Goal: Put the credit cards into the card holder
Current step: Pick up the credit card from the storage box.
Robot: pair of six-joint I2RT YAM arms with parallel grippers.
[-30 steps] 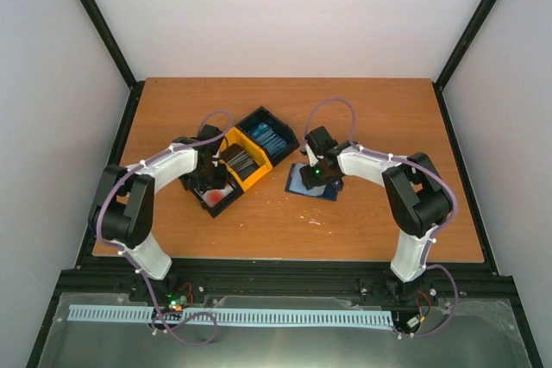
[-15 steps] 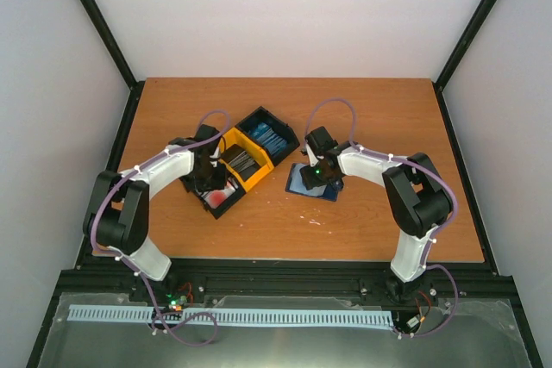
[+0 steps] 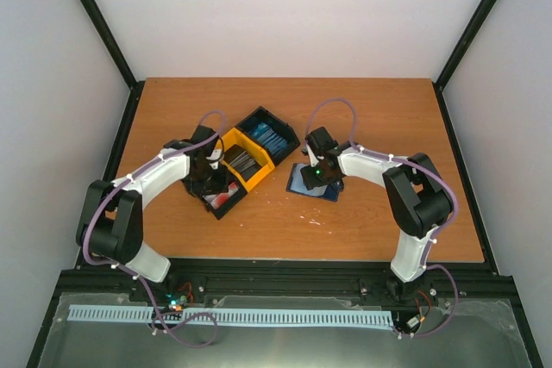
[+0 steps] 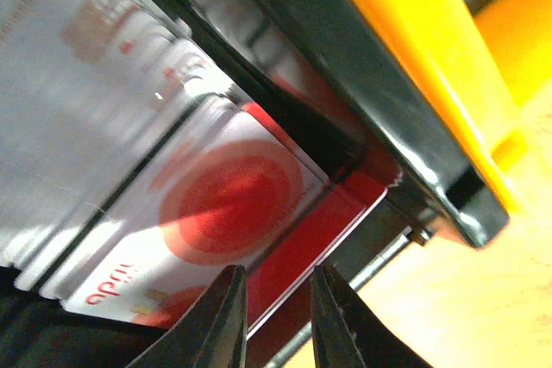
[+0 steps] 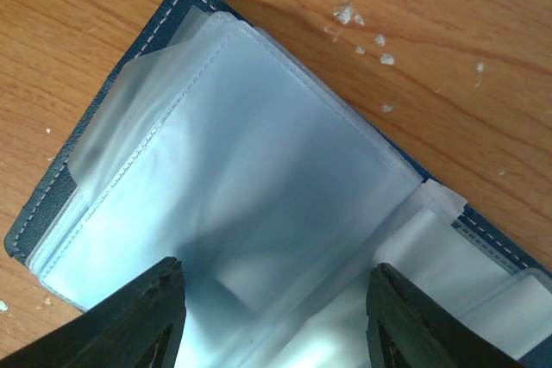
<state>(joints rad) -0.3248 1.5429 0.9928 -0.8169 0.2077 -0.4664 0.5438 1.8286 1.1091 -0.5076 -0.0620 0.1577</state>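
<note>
- Left claw [image 4: 278,277]: down in the nearest compartment of the black-and-yellow tray [image 3: 259,171], fingers narrowly parted at the edge of a white credit card [image 4: 228,200] with a red blotch; gripping or not, cannot tell.
- Right claw [image 5: 274,269]: spread wide, holding nothing, over the card holder [image 5: 259,161].
- Card holder: lying open on the counter [image 3: 362,118], right of the tray, clear sleeves [image 5: 285,127] up.

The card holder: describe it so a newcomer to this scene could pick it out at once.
On the wooden table, look right of the black-and-yellow tray. Lying open there beneath the right hand is the card holder: flat, navy-edged with clear pockets, unlike the deep-walled tray.
</note>
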